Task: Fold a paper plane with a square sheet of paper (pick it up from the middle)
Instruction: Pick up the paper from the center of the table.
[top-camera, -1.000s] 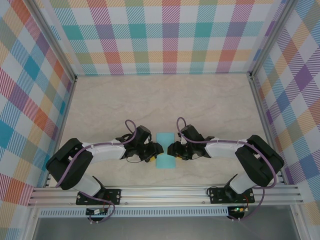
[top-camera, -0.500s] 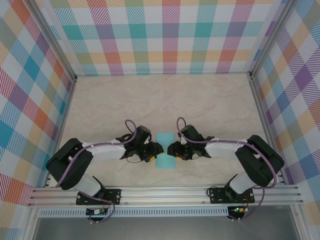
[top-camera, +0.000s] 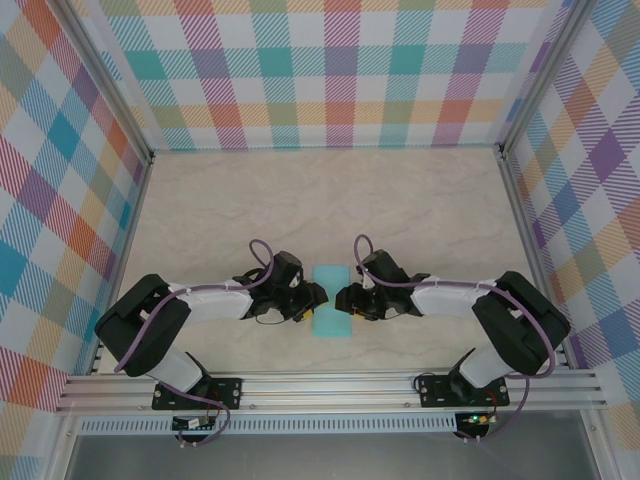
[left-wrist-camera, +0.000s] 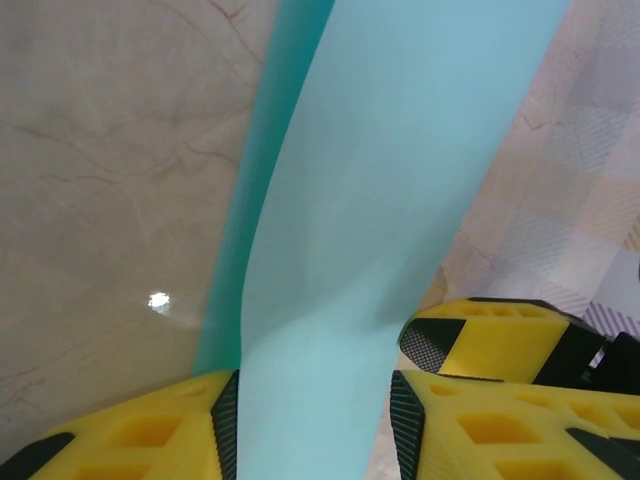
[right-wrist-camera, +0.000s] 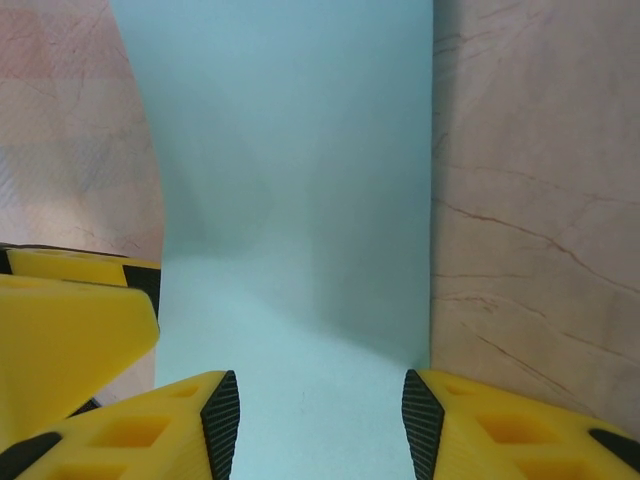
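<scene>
Walls: plaid panels (top-camera: 330, 70) on three sides.
Table: beige marbled top (top-camera: 330, 200), front rail (top-camera: 330, 385) at its near edge.
Sheet of paper (top-camera: 330, 277): turquoise strip on the table, just beyond the rail's middle.
Left claw (top-camera: 318, 298): just left of the rail's middle, fingers apart. The sheet fills the gap; cannot tell whether it is pinched.
Right claw (top-camera: 342, 298): just right of the rail's middle, fingers spread over the flat sheet.
</scene>
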